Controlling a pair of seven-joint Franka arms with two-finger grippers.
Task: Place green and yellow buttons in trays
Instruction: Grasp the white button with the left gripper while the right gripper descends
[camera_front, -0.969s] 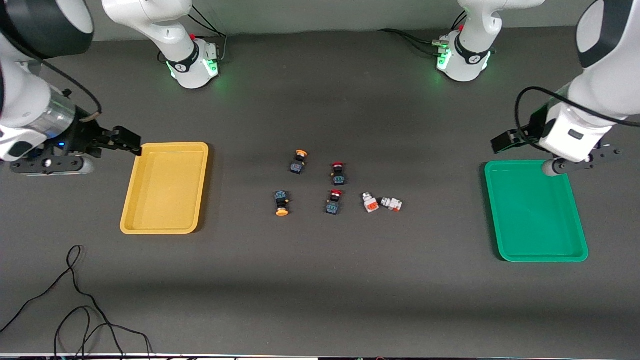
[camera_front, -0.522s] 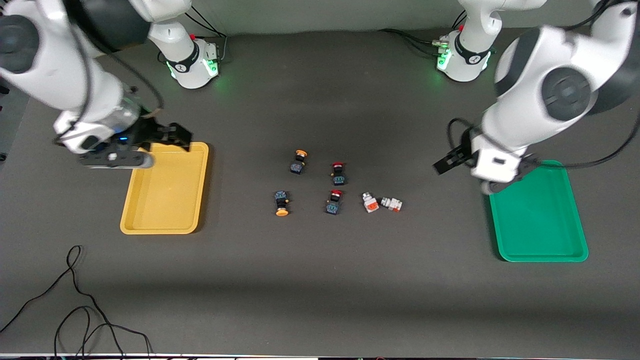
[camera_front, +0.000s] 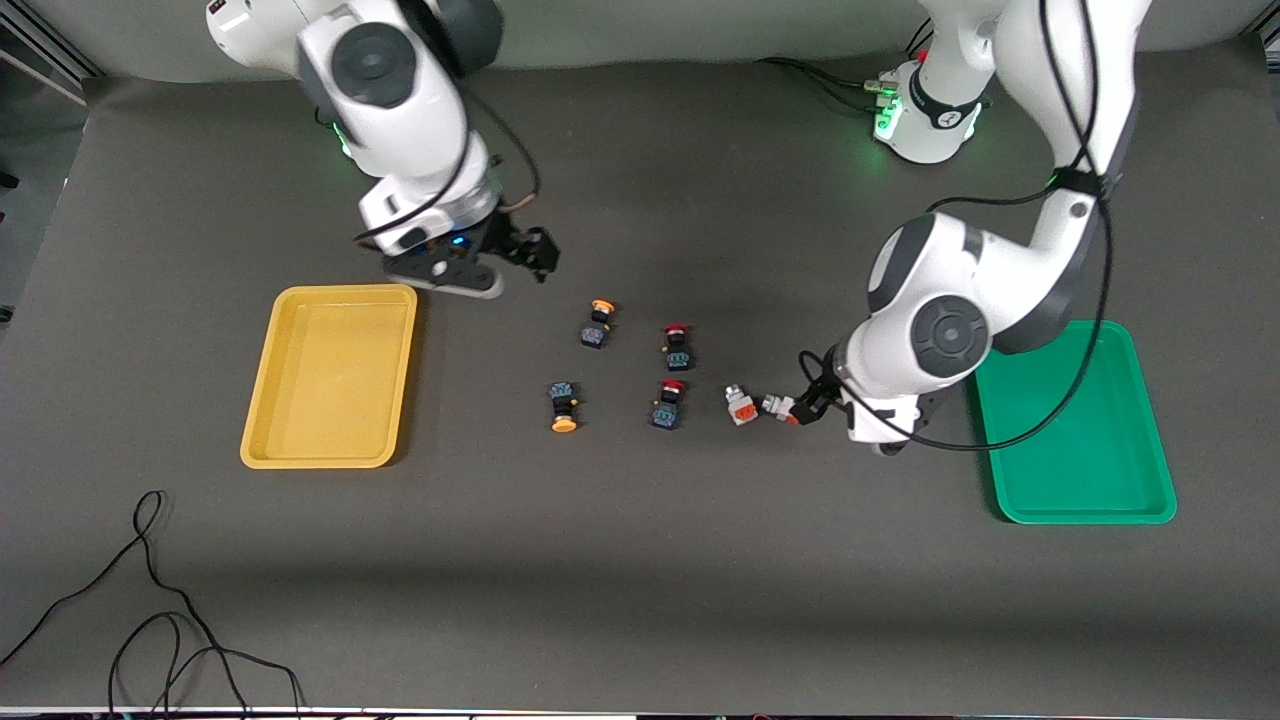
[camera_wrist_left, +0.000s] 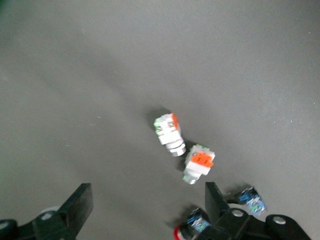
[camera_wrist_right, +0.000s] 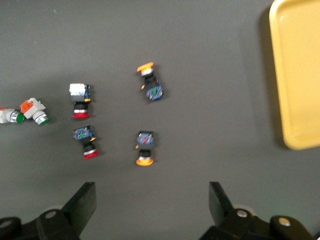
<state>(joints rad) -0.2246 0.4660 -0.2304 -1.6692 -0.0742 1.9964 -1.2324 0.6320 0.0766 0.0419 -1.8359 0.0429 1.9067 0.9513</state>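
Two dark buttons with orange-yellow caps (camera_front: 597, 325) (camera_front: 563, 406) lie mid-table, also in the right wrist view (camera_wrist_right: 150, 85) (camera_wrist_right: 144, 148). Two white buttons with orange patches (camera_front: 741, 405) (camera_front: 781, 406) lie side by side toward the left arm's end, and show in the left wrist view (camera_wrist_left: 169, 132) (camera_wrist_left: 199, 163). My left gripper (camera_front: 808, 401) (camera_wrist_left: 147, 207) is open, still well above the table by the white pair, holding nothing. My right gripper (camera_front: 540, 254) (camera_wrist_right: 152, 205) is open and empty over bare table between the yellow tray (camera_front: 330, 380) (camera_wrist_right: 298, 75) and the buttons. The green tray (camera_front: 1090, 460) is empty.
Two dark switches with red caps (camera_front: 677, 346) (camera_front: 667, 403) lie between the yellow-capped and white buttons; one (camera_wrist_left: 192, 226) sits close by a left finger. A black cable (camera_front: 150, 600) loops near the table's front corner at the right arm's end.
Both arms swung inward from the trays. The left gripper came from over the green tray down toward the white buttons. The right gripper left the yellow tray's corner for the button group.
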